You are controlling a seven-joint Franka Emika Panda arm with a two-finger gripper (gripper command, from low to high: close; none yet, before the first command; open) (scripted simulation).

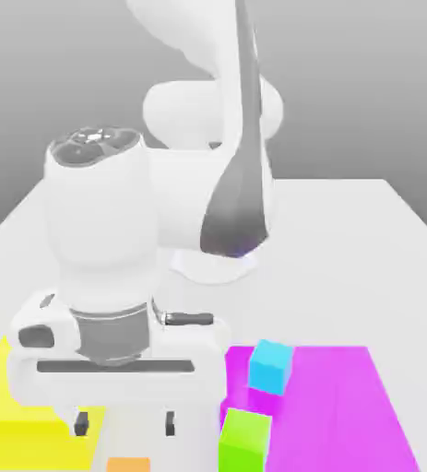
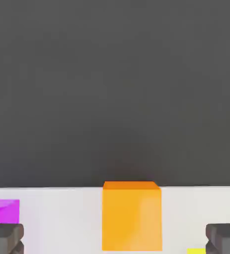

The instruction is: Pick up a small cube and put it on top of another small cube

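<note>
An orange cube (image 1: 128,464) sits on the white table at the front edge of the exterior view, directly below my gripper (image 1: 124,424). In the hand view the orange cube (image 2: 131,216) lies centred between my two dark fingertips (image 2: 5,237), which stand wide apart with nothing between them. A cyan cube (image 1: 271,365) and a green cube (image 1: 244,441) rest on the magenta patch (image 1: 346,396) to the exterior view's right of the gripper.
A yellow patch (image 1: 14,396) covers the table at the exterior view's left of the hand. The arm's white base (image 1: 215,263) stands behind, in the middle of the table (image 1: 346,258).
</note>
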